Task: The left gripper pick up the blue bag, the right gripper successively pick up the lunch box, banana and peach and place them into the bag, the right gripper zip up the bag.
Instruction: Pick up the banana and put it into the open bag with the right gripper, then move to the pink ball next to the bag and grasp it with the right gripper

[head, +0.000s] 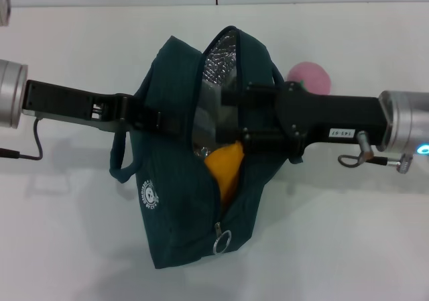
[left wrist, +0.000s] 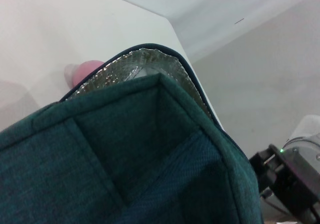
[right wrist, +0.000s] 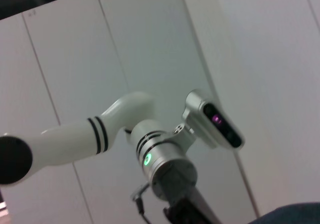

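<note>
Blue bag [head: 175, 180] stands on the white counter [head: 348, 247], mouth unzipped and facing the robot's right. Left hand [head: 144, 116] is at the bag's left side by the strap; it looks clamped on the bag wall there, though the fingertips are hidden against the fabric, so grip is a judgement. Left wrist view shows dark bag fabric and the silver lining [left wrist: 145, 59] close up, with the peach, counter and right gripper beyond.

Right hand [head: 224, 116] reaches across from the right with its tips inside the bag mouth, above the banana [head: 224, 167]. It is mostly open. Banana sits low in the opening, long axis roughly running down into the bag. Lunch box is not clearly visible; probably deeper inside, can't confirm.

Key relation: the peach [head: 310, 77] lies on the counter behind the right arm, beyond the bag's far right side, well apart from the right hand tips. Right hand is the nearer one; it would need to back out of the mouth and go farther from the robot to reach it. Peach is round, no axis to align.

Zipper pull ring [head: 222, 241] hangs at the near, lower end of the opening.
</note>
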Controlling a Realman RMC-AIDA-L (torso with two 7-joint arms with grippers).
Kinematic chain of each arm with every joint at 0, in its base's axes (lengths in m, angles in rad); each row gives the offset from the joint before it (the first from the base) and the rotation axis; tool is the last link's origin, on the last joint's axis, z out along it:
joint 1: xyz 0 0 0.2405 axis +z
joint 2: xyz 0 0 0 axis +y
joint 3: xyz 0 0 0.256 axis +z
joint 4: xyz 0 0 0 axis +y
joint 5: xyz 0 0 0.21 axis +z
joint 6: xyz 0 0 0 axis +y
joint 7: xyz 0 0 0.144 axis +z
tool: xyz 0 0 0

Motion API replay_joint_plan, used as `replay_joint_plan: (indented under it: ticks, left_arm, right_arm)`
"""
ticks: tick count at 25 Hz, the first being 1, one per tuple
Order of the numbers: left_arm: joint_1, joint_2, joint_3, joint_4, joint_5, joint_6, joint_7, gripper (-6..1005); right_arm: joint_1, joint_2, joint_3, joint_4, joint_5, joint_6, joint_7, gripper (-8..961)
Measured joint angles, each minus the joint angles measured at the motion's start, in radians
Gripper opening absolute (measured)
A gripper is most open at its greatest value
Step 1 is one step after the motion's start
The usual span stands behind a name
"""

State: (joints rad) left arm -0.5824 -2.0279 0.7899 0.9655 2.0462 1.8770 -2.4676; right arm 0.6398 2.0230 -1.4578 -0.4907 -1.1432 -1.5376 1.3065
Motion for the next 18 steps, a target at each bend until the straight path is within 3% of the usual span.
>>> replay_joint_plan:
  ticks: [6,11,18]
  left_arm:
    - [0.004,0.0,0.0,0.001,0.0,0.002,-0.001,45]
    - [0.007,0.002,0.0,0.003,-0.008,0.004,-0.002,45]
    - [0.019,0.009,0.0,0.005,-0.042,0.005,-0.002,45]
  right_arm:
    - [-0.033,-0.007,0.049,-0.02,0.028,-0.02,-0.005,716]
    - [-0.074,-0.012,0.181,-0.041,0.029,-0.071,-0.015,716]
    - [-0.135,-0.061,0.276,-0.06,-0.02,0.104,-0.074,717]
